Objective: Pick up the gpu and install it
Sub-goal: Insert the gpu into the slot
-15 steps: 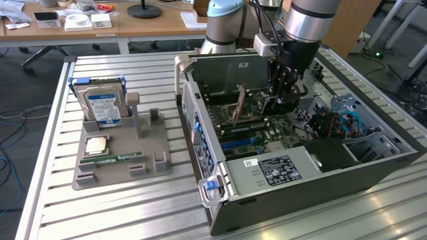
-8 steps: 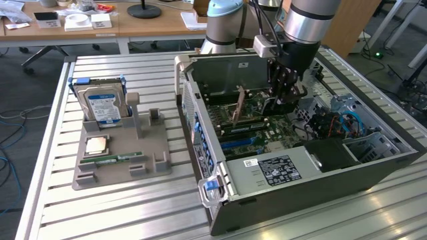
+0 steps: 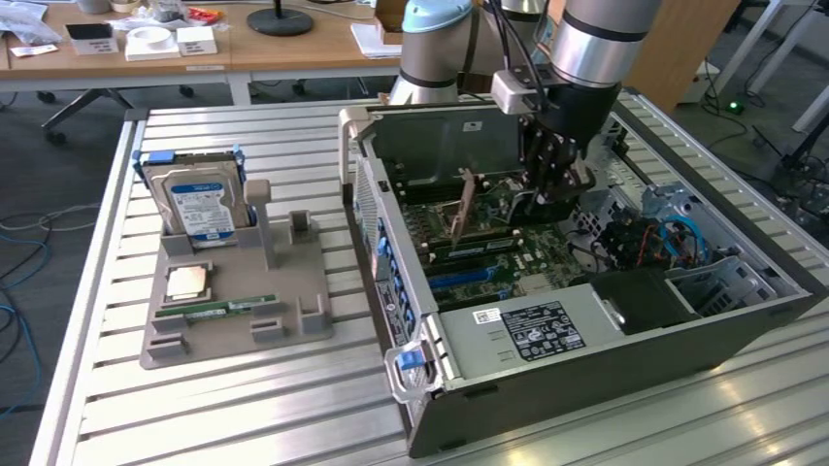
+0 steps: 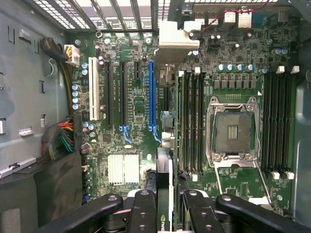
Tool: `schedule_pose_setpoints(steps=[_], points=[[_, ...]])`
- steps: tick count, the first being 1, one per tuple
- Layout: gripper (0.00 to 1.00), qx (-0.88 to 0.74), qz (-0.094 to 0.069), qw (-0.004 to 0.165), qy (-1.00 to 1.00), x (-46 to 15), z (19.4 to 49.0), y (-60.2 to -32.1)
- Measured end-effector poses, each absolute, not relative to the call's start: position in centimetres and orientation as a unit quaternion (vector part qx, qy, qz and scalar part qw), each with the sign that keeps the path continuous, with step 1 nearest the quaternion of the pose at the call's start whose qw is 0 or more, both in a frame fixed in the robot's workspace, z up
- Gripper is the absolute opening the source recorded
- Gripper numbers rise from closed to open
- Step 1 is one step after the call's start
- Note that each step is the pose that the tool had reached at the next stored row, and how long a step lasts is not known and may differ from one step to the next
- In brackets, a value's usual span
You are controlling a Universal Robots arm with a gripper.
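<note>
A workroom, with wooden desks running across the top of the exterior view. In front of them stands a slatted metal table. Toward the exterior view's right, an open computer case lies on its side on the table, its motherboard facing up. At the exterior view's left sits a grey holder. It carries a blue-labelled hard drive standing on edge. A CPU chip lies flat just below the drive in the frame, and a green RAM stick lies just below the chip.

The robot arm reaches down from the upper centre-right of the exterior view into the case. Its gripper is low inside, over the board. The fingers are clamped on the gpu, which stands on edge between them. A green logo shows on the card's upper edge near the pads.

In the exterior view the gpu's end bracket shows as a slim tan strip. It stands upright just left of the gripper, in the upper middle of the frame. In the wrist view the card runs along the motherboard just beside the long blue slot, between that slot and the bank of RAM slots. The open CPU socket lies beyond those slots. Whether the card's lower edge sits in a slot cannot be told.
</note>
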State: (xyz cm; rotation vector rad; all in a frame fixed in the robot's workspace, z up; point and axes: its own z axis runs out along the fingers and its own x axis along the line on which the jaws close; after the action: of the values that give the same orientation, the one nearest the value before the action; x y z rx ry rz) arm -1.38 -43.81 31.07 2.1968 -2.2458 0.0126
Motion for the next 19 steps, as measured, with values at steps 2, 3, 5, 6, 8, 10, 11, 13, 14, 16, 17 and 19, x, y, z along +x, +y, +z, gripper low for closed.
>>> schedule_pose_setpoints(steps=[2, 3, 5, 6, 8, 10, 11, 13, 14, 16, 17, 19], points=[[0.26, 0.699, 0.004, 0.000, -0.715, -1.39, 30.91, -43.81], [0.26, 0.699, 0.004, 0.000, -0.715, -1.39, 30.92, -43.81], [0.26, 0.699, 0.004, 0.000, -0.715, -1.39, 30.92, -43.81], [0.26, 0.699, 0.004, 0.000, -0.715, -1.39, 30.92, -43.81], [0.26, 0.699, 0.004, 0.000, -0.715, -1.42, 30.90, -43.81], [0.26, 0.699, 0.004, 0.000, -0.715, -1.54, 30.87, -43.81], [0.26, 0.699, 0.004, 0.000, -0.715, -1.59, 30.85, -43.81], [0.26, 0.699, 0.004, 0.000, -0.715, -1.61, 30.75, -43.81], [0.26, 0.699, 0.004, 0.000, -0.715, -1.61, 30.67, -43.81], [0.26, 0.699, 0.004, 0.000, -0.715, -1.61, 30.50, -43.81], [0.26, 0.699, 0.004, 0.000, -0.715, -1.61, 30.48, -43.81], [0.26, 0.699, 0.004, 0.000, -0.715, -1.61, 30.48, -43.81]])
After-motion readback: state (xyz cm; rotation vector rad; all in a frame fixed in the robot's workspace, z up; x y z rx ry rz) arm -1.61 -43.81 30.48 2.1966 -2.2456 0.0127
